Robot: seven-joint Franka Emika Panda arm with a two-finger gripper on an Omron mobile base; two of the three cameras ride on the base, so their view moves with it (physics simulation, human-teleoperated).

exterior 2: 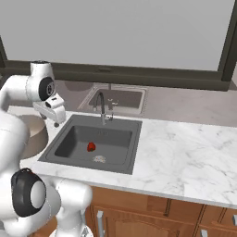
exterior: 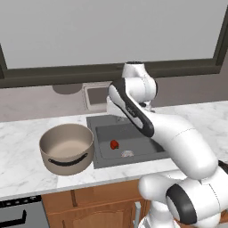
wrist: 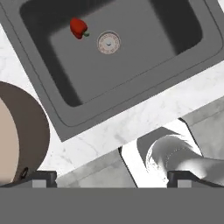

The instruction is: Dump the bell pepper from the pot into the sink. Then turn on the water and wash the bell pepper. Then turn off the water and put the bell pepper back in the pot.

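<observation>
The red bell pepper (exterior: 114, 144) (exterior 2: 91, 146) (wrist: 78, 27) lies on the floor of the dark grey sink (exterior: 101, 133) (exterior 2: 65, 143) (wrist: 144, 87), just left of the round drain (wrist: 108, 42). The beige pot (exterior: 67, 149) (wrist: 22, 131) stands upright on the counter left of the sink, and nothing shows inside it. My gripper (exterior 2: 58, 121) (wrist: 112, 177) hovers open above the counter near the sink's front side. Nothing is between its fingertips (wrist: 39, 177). It is well apart from the pepper. The curved faucet (exterior 2: 101, 105) stands at the sink's back rim, with no water running.
The sink's reflection shows in the glossy backsplash behind it under the window. Marble counter (exterior 2: 185, 148) stretches wide to the right of the sink. A stove edge (exterior: 18, 213) shows at the lower left.
</observation>
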